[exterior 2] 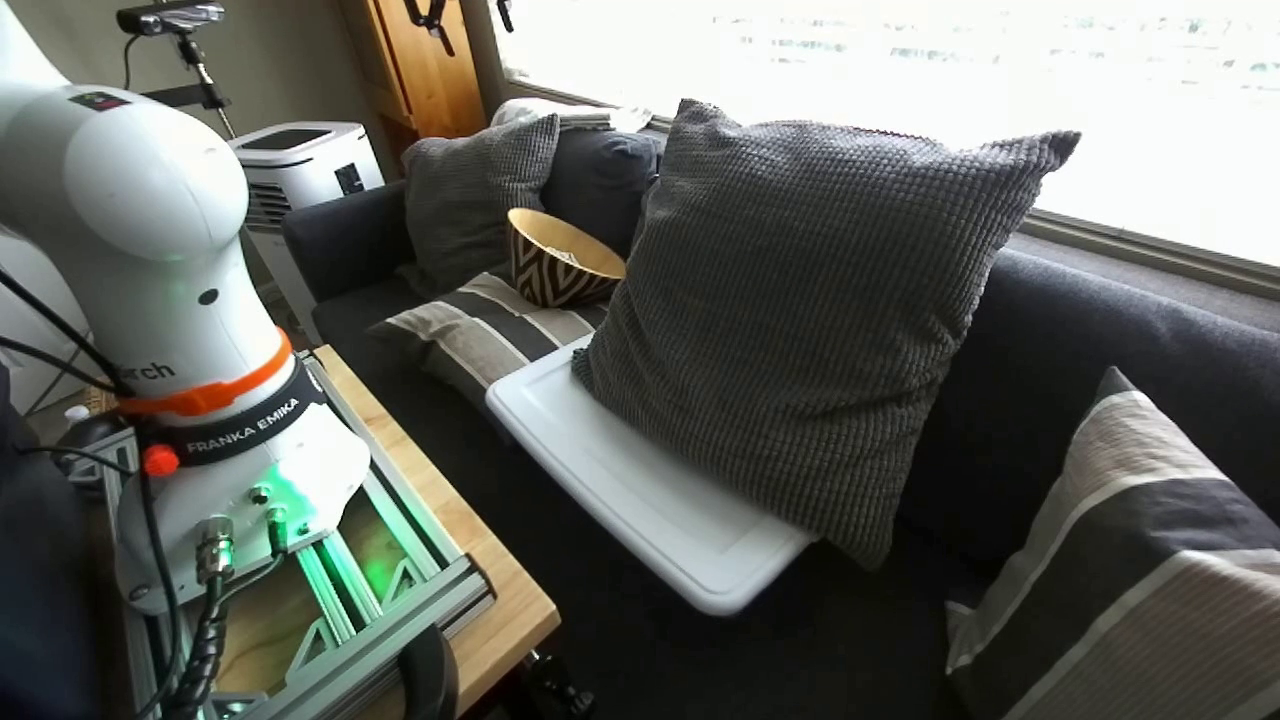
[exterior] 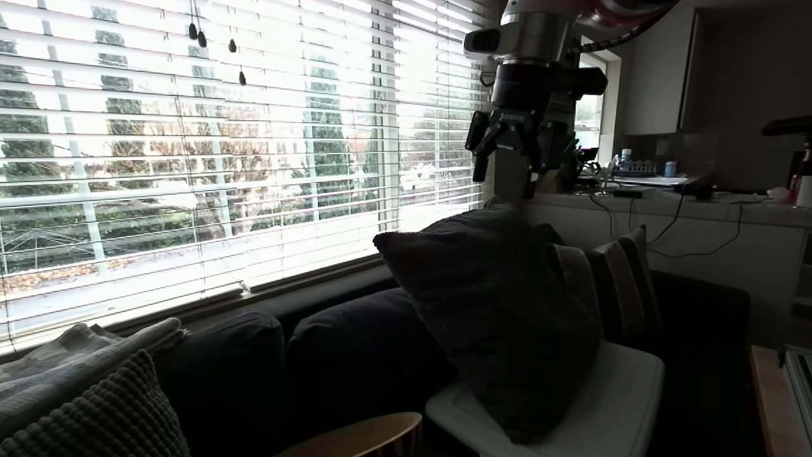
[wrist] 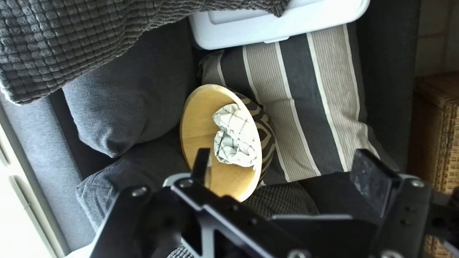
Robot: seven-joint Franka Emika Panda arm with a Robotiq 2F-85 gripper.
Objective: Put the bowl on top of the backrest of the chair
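The bowl shows in both exterior views (exterior: 380,431) (exterior 2: 545,262) and in the wrist view (wrist: 197,123). It is light tan inside with a dark patterned outside. It sits tilted on the sofa, against a striped pillow, with a crumpled white checked cloth (wrist: 235,139) inside. The backrest's flat top edge shows as a dark strip along the window in both exterior views (exterior: 352,289) (exterior 2: 1120,285) and as grey in the wrist view (wrist: 46,143). My gripper (exterior: 505,179) (wrist: 285,163) is open and empty, above the sofa and apart from the bowl. Its fingers (exterior 2: 472,25) show at the top edge in an exterior view.
A big dark textured cushion (exterior 2: 800,300) leans on a white lid-like pad (exterior 2: 650,500) on the seat. Striped pillows (exterior 2: 490,330) (exterior 2: 1160,580) and a grey textured pillow (exterior 2: 465,195) lie on the sofa. Window blinds (exterior: 254,158) run behind the backrest.
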